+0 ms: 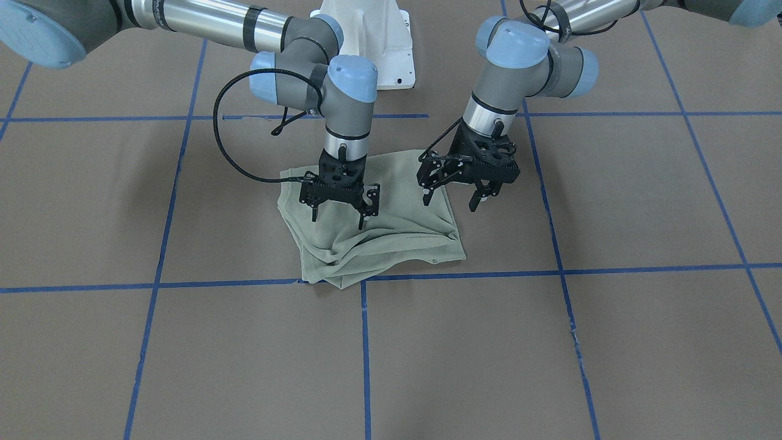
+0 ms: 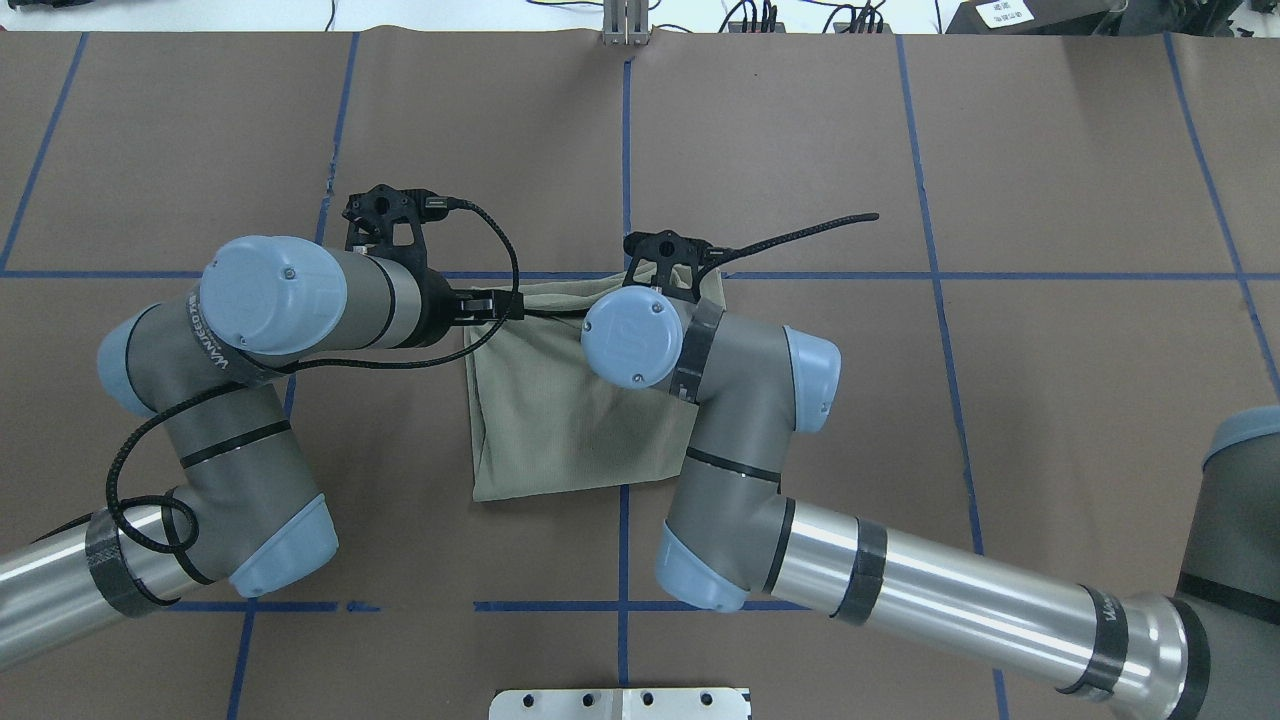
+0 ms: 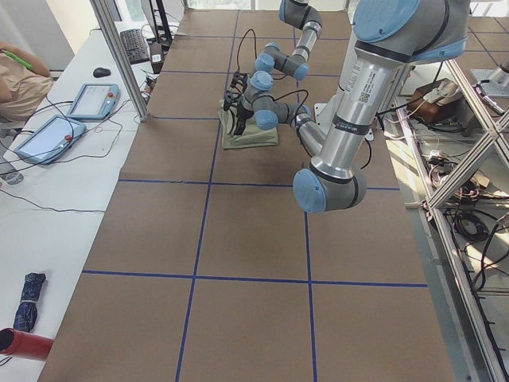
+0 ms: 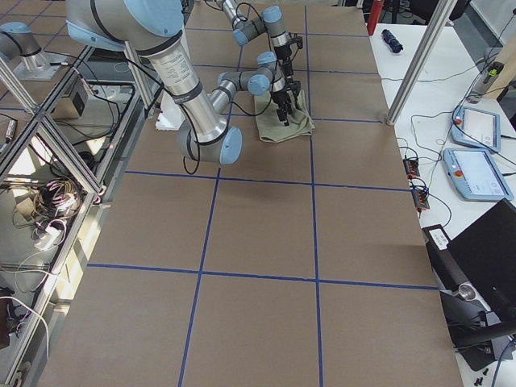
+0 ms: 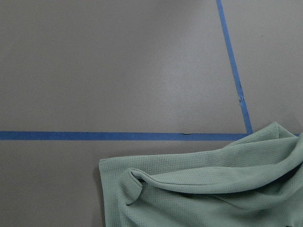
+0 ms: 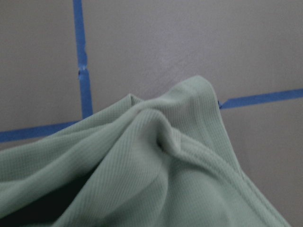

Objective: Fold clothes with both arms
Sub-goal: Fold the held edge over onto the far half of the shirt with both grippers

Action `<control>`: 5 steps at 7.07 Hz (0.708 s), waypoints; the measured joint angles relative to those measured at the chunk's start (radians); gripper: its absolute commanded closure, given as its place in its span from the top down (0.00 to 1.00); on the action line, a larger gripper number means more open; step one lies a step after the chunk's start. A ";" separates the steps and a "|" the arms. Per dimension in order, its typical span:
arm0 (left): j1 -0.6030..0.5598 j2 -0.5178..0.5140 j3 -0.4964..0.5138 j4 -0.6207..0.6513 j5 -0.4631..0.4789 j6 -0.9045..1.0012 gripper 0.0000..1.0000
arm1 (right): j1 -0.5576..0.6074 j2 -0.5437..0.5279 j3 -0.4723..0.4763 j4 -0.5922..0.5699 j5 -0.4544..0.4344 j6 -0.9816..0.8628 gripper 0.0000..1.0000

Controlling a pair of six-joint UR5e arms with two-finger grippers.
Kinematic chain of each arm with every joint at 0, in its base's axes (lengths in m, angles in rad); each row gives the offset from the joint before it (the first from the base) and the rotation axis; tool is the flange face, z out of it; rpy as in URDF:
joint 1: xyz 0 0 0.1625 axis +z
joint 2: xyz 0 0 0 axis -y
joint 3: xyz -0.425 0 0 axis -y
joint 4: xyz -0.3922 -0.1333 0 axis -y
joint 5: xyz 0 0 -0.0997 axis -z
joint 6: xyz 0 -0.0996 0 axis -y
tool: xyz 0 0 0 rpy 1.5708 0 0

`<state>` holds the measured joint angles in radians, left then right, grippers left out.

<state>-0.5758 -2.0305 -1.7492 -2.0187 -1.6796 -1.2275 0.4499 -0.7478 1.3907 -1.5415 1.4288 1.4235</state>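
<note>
The clothes are one pale sage-green shirt (image 1: 391,244) lying folded into a rough square on the brown table (image 1: 611,342), with bunched wrinkles along its far edge from the robot. It also shows in the overhead view, shirt (image 2: 560,420), and close up in the wrist views, shirt (image 5: 213,189) and shirt (image 6: 165,179). My left gripper (image 1: 451,200) hangs open just above the shirt's corner on my left side, nothing between its fingers. My right gripper (image 1: 338,218) hovers open over the shirt's other half, also holding nothing. From overhead only my right gripper is partly hidden under its wrist.
Blue tape lines (image 1: 365,342) divide the table into squares. The white pedestal base (image 1: 366,36) stands behind the shirt. A side desk with tablets (image 3: 91,99) and a person's arm (image 3: 20,76) lies beyond the table's far edge.
</note>
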 measured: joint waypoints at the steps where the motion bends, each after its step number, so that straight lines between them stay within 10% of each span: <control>1: 0.000 0.001 -0.001 0.000 0.000 -0.001 1.00 | 0.038 0.029 -0.073 0.001 0.003 -0.018 1.00; 5: 0.005 0.003 0.006 0.001 0.002 -0.006 1.00 | 0.230 0.090 -0.216 0.008 0.135 -0.107 1.00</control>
<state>-0.5711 -2.0270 -1.7435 -2.0181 -1.6776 -1.2331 0.6801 -0.6576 1.1748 -1.5331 1.5639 1.3165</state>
